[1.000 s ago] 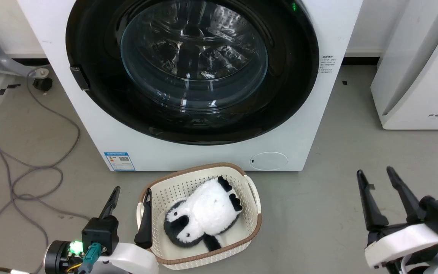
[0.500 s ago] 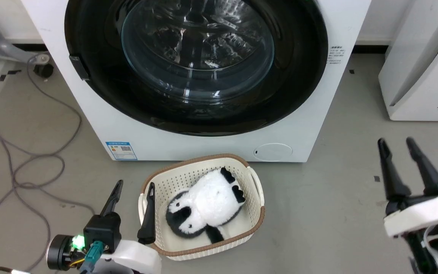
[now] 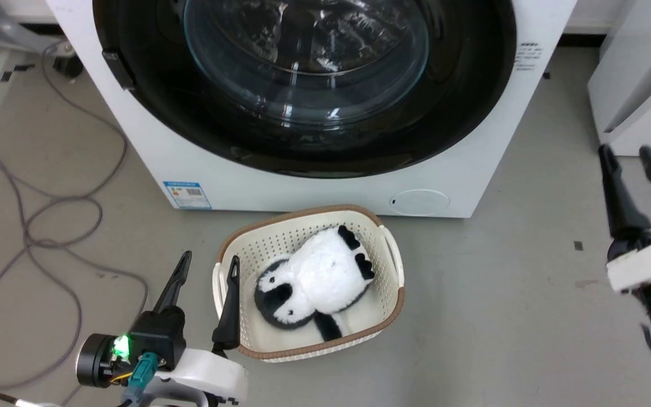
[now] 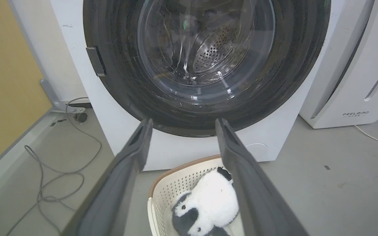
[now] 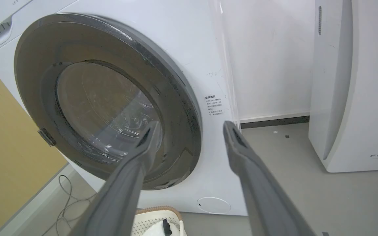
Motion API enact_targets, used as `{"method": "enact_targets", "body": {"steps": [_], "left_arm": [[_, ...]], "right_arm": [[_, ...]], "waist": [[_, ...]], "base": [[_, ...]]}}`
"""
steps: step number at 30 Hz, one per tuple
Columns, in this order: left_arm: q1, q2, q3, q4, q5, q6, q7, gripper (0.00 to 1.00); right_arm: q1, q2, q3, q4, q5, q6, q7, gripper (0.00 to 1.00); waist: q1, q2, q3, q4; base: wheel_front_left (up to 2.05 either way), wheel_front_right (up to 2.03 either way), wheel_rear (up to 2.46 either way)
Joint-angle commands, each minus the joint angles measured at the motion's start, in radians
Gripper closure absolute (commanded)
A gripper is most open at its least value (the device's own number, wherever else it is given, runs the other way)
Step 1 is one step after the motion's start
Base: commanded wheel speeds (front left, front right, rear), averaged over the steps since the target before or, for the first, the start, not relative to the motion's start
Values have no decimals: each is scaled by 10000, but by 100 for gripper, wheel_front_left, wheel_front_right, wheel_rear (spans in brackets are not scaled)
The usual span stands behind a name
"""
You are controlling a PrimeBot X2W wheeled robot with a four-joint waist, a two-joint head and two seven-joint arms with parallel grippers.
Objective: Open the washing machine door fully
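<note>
The washing machine door [image 3: 303, 85] is a big round black-rimmed glass bowl lying flat against the white machine's front; the left wrist view shows the washing machine door [image 4: 205, 62] head-on, and the right wrist view shows the washing machine door [image 5: 107, 98] at a slant. My left gripper [image 3: 209, 263] is open low at the left, its fingers either side of the basket's left rim. My right gripper [image 3: 626, 151] is open at the far right, raised beside the machine's right lower corner, clear of the door. In the left wrist view my left gripper [image 4: 180, 123] holds nothing, and in the right wrist view my right gripper [image 5: 190, 124] holds nothing.
A cream basket [image 3: 385, 308] with a panda plush [image 3: 314, 282] sits on the floor just before the machine. Grey cables [image 3: 37, 226] loop across the floor at left. The white FEELBIRD appliance [image 3: 639, 85] stands at right. A small dark latch block [image 3: 117, 70] sits on the door's left edge.
The head camera has tilted down and nearer, shifting the whole picture. My right gripper has risen and moved toward the machine's right side. The door has stayed flat against the machine.
</note>
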Motion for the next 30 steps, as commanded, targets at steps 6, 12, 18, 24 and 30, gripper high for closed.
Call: {"method": "enact_targets", "body": {"steps": [6,12,18,24,30], "left_arm": [[-358,10,-185,-145,-98,27,-237,0],[-505,10,-302,-298,-133,94,-361,0],[-631,11,-403,-387,-146,103,-487,0],[-769,12,-602,-461,-213,154,-612,0],[-913,13,-744,-531,-309,231,-738,0]], "right_arm": [[-1072,-239,-160,254,592,-4,324,0],[-2013,-256,-468,687,1401,-4,705,100],[-3238,-207,-899,1598,2423,-5,1621,100],[-4630,-299,-1257,2625,3032,-5,2514,100],[-5915,-390,-1539,3754,3348,-6,3270,100]], "waist": [[-1,0,405,219],[-1,0,719,392],[-1,0,1037,552],[-1,0,1412,753],[-1,0,1772,968]], "base": [[0,0,0],[0,0,0],[0,0,0],[0,0,0],[0,0,0]]}}
